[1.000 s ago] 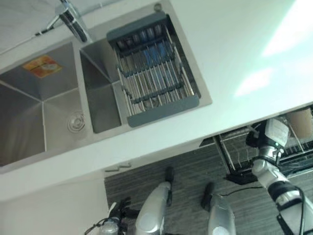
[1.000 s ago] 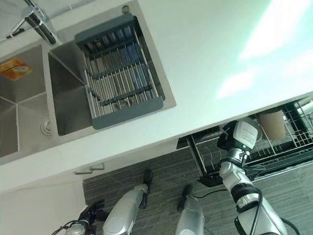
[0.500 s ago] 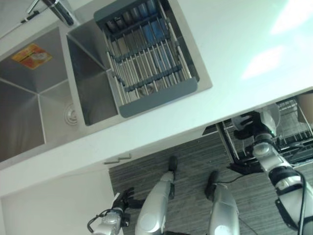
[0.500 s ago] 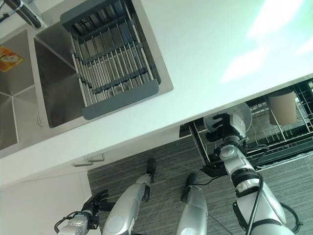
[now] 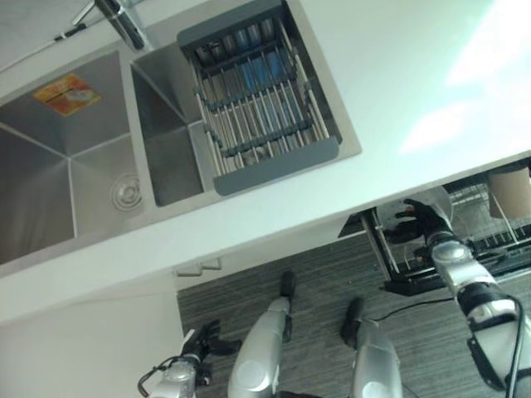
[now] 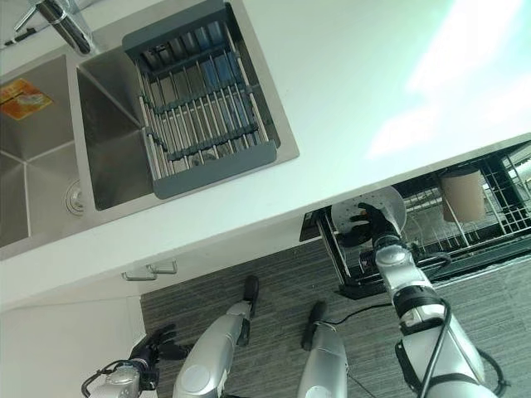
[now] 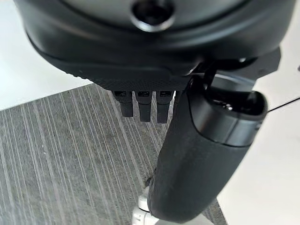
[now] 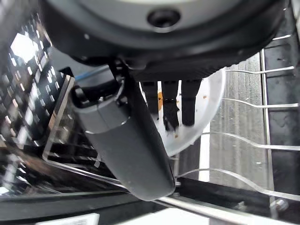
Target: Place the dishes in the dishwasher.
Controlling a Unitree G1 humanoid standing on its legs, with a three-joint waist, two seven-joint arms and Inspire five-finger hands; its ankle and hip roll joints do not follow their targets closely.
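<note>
Right wrist view: right hand [image 8: 140, 154] spread loose, grasping nothing; white plate [image 8: 201, 112] lies tilted in the dishwasher rack [image 8: 243, 140] just beyond. Stiff, slippery, breakable; best gripped by its rim

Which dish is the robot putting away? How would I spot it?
Look under the white counter at the pulled-out dishwasher rack. At its near end, the right hand is against a round white plate lying tilted. It has small orange food specks, unlike the tan cup farther along.
</note>
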